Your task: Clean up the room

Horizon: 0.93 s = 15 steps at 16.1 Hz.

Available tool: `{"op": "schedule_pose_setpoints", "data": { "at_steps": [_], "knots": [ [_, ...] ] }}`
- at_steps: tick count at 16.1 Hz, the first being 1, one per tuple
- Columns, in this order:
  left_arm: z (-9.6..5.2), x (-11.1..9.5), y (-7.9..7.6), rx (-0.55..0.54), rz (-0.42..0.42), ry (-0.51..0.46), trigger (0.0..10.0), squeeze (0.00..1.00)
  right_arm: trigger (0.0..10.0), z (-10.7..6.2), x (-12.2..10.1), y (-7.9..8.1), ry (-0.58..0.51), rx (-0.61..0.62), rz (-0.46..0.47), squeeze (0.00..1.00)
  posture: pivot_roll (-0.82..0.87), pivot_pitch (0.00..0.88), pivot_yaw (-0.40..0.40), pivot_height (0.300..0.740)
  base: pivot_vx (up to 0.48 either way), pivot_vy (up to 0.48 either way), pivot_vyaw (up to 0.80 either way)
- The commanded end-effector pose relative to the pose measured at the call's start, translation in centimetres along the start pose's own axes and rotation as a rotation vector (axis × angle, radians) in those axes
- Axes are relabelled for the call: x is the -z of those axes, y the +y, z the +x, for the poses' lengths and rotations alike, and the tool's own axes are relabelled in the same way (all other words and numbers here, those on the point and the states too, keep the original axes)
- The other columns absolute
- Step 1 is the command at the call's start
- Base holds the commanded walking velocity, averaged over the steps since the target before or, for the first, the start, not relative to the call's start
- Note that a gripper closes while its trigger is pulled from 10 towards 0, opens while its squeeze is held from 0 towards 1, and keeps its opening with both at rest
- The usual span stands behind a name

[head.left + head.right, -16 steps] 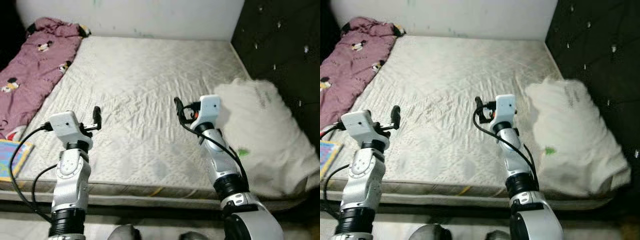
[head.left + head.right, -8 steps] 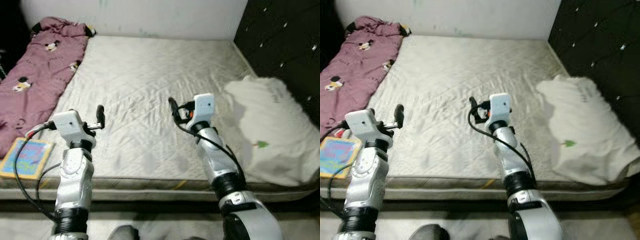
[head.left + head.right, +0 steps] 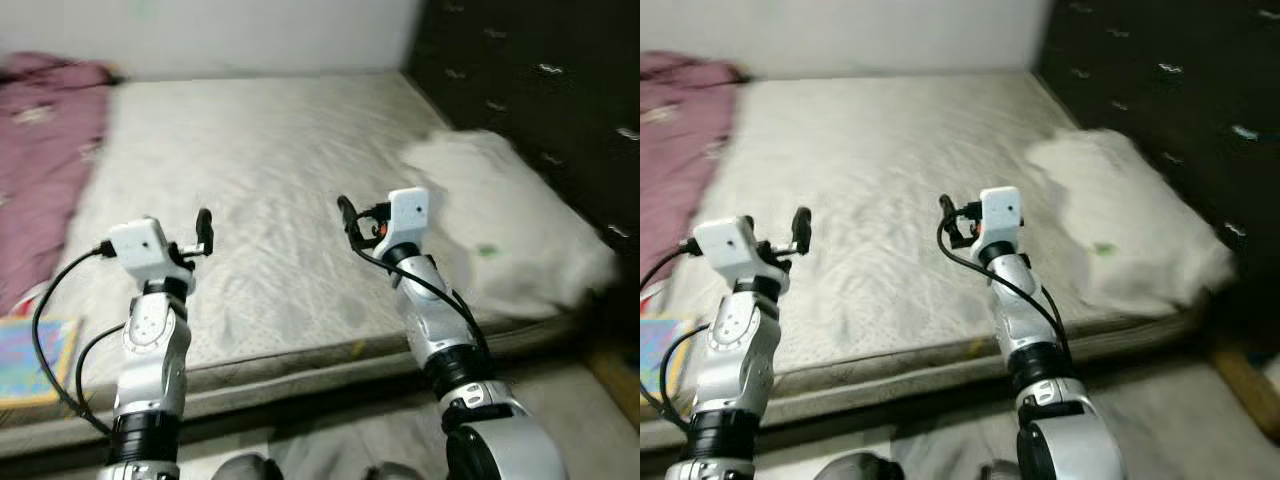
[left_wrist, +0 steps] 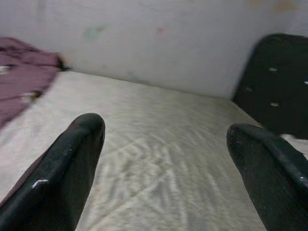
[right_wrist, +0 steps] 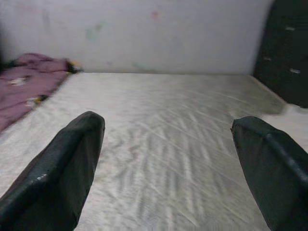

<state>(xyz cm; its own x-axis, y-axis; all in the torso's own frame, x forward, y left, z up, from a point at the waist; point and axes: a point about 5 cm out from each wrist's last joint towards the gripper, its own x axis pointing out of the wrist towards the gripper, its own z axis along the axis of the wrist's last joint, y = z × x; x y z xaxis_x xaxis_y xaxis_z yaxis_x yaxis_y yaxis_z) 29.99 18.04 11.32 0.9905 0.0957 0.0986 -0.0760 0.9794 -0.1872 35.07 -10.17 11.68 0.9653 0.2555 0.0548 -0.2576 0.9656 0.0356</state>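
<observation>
An unmade bed with a bare cream mattress lies before me. A purple printed blanket lies bunched along the mattress's left side, and a white pillow lies at its right end. My left gripper is raised over the mattress's near edge, open, with nothing between its fingers. My right gripper is held at the same height further right, also open and holding nothing, with its fingers pointing across the mattress. The picture is blurred.
A black tufted headboard stands along the right, behind the pillow. A pale wall closes the far side. A colourful book lies low at the left by the mattress edge. Floor shows in front of the bed.
The whole picture has swung and blurred, so the camera has moved: pillow and headboard now sit further left. Both arms keep the same raised pose, and both grippers remain open.
</observation>
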Motion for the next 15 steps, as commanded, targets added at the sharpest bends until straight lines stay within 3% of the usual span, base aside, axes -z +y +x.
{"op": "schedule_pose_setpoints", "data": {
  "at_steps": [1,15],
  "knots": [
    [0.14,0.32,-0.41,0.007,-0.009,0.019,10.0,0.0,10.0,0.13,-0.12,-0.46,0.006,0.004,0.001,0.0,0.07,0.0,0.001,0.74,0.0,0.48,0.0],
    [0.5,0.23,-0.84,0.005,-0.03,0.008,10.0,0.0,10.0,0.47,-0.29,-0.02,0.002,-0.041,-0.024,0.0,0.06,0.0,-0.007,0.74,0.0,0.48,0.0]
  ]
}}
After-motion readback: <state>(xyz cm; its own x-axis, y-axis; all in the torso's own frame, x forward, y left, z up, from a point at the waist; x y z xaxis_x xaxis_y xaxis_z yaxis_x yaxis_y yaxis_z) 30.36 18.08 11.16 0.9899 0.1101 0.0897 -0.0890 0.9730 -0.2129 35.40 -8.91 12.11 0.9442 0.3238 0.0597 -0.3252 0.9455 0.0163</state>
